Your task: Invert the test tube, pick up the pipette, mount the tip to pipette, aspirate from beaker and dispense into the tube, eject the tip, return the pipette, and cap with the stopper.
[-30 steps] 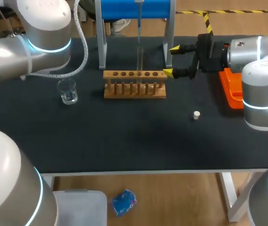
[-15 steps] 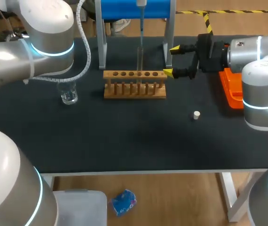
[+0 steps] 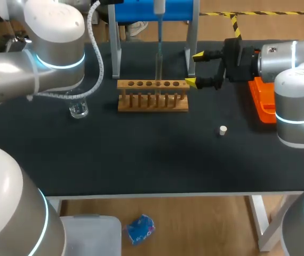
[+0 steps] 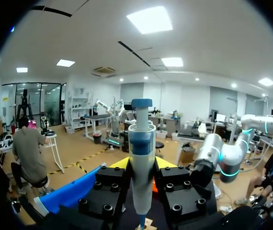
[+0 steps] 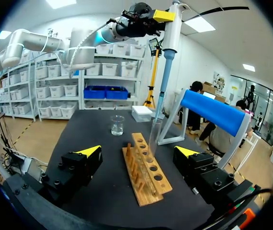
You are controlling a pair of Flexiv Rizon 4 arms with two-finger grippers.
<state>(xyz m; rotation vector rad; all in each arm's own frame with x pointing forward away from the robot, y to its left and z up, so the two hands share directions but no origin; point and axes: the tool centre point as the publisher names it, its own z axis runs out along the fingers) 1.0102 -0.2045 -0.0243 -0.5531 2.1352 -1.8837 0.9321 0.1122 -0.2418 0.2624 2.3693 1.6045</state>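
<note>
Pipette (image 4: 141, 177) clamped in my left gripper (image 4: 141, 164) hangs over tube (image 3: 158, 66); off-centre tip (image 3: 159, 48) could knock it or spill. Right gripper (image 3: 194, 69) wide beside rack (image 3: 152, 101).

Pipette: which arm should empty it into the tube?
Left. The left gripper holds the pipette directly above the test tube; the right gripper sits open and empty beside the rack.
</note>
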